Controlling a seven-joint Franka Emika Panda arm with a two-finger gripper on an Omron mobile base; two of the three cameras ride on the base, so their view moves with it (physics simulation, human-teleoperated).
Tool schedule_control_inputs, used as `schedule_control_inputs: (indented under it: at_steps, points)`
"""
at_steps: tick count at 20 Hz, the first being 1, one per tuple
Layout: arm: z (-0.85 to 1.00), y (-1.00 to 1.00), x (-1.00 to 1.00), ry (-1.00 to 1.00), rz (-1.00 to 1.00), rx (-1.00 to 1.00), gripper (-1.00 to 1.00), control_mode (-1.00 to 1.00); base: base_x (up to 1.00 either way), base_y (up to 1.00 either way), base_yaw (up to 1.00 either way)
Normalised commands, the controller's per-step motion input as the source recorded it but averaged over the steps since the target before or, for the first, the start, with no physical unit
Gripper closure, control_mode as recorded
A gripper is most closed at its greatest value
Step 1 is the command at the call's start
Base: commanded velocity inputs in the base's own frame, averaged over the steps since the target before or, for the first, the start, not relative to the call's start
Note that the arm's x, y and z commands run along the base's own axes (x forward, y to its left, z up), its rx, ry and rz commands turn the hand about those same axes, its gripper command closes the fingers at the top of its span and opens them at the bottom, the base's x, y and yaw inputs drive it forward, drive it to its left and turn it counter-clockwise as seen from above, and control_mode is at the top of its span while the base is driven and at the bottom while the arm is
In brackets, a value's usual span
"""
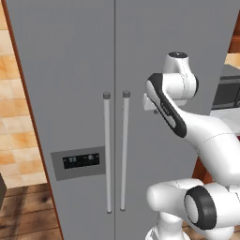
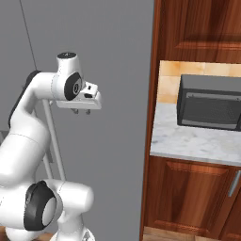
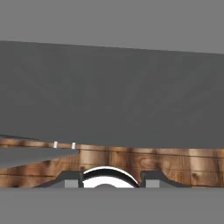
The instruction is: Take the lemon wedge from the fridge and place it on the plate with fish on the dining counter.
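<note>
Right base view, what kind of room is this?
Most likely a home kitchen: a tall grey two-door fridge stands beside dark wooden cabinets with a pale marble top, where a dark microwave oven sits.

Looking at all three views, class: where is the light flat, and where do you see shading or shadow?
Left base view: fridge doors evenly grey, no glare. Right base view: microwave throws a soft shadow on its counter. Hand view: fridge face darkly shaded above a wood floor.

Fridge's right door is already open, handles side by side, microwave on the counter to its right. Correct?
Not quite. Both doors of the fridge are shut; the left base view shows them flush, with the two handles side by side. The microwave does sit on the counter to its right.
</note>
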Motion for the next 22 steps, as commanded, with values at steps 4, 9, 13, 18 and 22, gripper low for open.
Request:
schedule_control_inputs:
  at_steps: [4, 9, 13, 18, 22]
  points:
    - [0.0, 0.02, -0.1, -0.04, 0.0, -0.01, -1.0, -1.0, 0.0, 0.0, 0.0]
    - [0.0, 0.18, 0.0, 0.0, 0.0, 0.01, -1.0, -1.0, 0.0, 0.0, 0.0]
    - [0.0, 0.27, 0.01, 0.0, 0.0, 0.03, -1.0, -1.0, 0.0, 0.0, 0.0]
    - [0.0, 0.3, 0.0, 0.0, 0.01, 0.0, -1.0, -1.0, 0.0, 0.0, 0.0]
    - [-0.23, 0.3, -0.65, -0.15, -0.01, 0.08, -1.0, -1.0, 0.0, 0.0, 0.0]
